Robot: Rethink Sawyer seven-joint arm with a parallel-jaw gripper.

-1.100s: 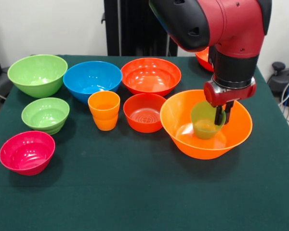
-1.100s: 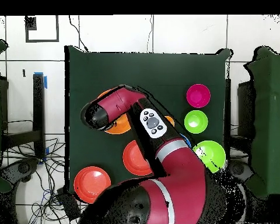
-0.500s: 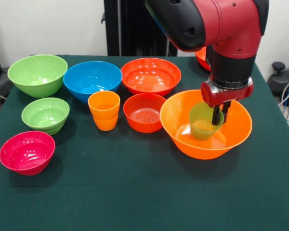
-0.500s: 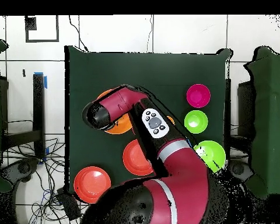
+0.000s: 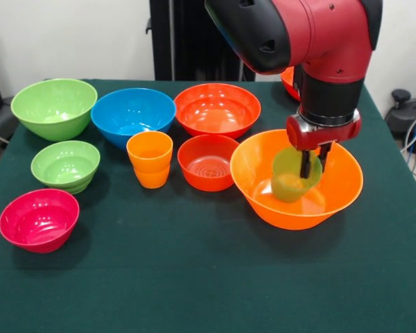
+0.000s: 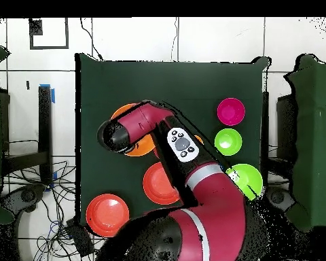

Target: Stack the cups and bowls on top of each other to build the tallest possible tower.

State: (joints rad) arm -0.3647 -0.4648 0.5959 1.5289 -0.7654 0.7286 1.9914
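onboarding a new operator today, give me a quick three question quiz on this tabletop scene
1. True or false: the translucent green plastic cup sits inside the largest orange plastic bowl.
2. Multiple choice: in the front view, what stands directly beside the orange plastic cup, on the side towards the largest bowl? A) pink bowl B) small red-orange plastic bowl C) blue bowl
3. Fill in: the gripper is shut on the rim of the ____ cup.

Key: 1 true; 2 B; 3 green
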